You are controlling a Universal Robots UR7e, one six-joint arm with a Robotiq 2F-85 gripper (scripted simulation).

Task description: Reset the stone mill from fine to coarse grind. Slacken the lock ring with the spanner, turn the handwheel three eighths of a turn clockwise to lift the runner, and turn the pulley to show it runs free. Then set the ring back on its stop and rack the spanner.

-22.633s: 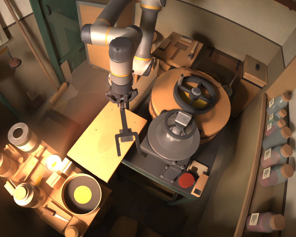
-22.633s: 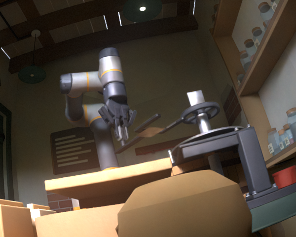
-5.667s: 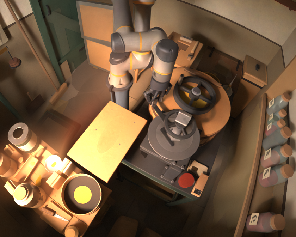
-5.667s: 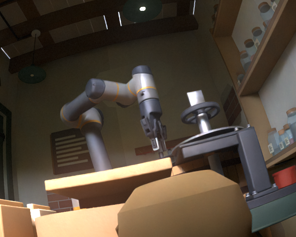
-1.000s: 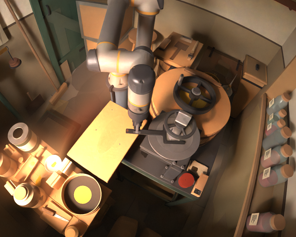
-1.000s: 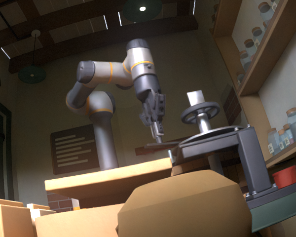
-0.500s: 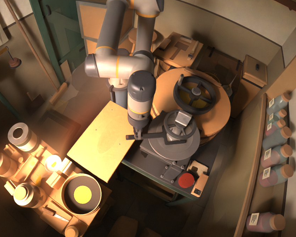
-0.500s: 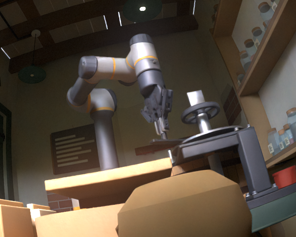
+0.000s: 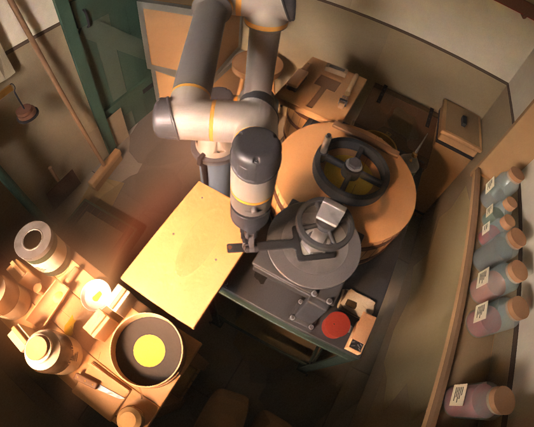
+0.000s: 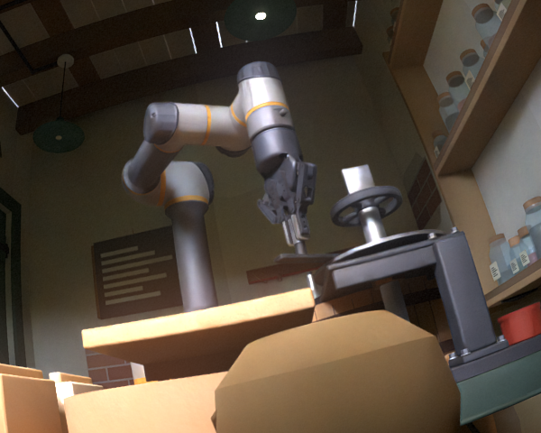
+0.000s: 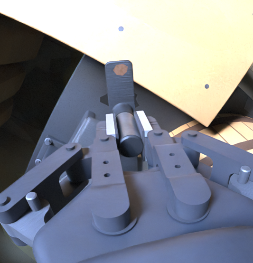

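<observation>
The dark spanner (image 9: 271,245) (image 10: 303,257) (image 11: 119,83) is gripped by the upright peg on its handle, between the closed fingers of my gripper (image 9: 248,245) (image 10: 298,235) (image 11: 128,124). The spanner lies flat. Its head reaches to the lock ring (image 9: 314,252) under the small handwheel (image 9: 325,223) (image 10: 366,205). Its handle end sticks out over the edge of the yellow board (image 9: 186,252) (image 11: 181,49). The handwheel sits on a post above the grey disc of the mill head. A larger dark wheel (image 9: 351,164) lies on the round wooden casing behind.
The yellow board sits just left of my gripper. A red cap (image 9: 336,325) (image 10: 521,321) stands on the mill's base near its front corner. Jars and boxes crowd the lit bench (image 9: 53,304) at lower left. Bottles line the shelf (image 9: 499,256) on the right.
</observation>
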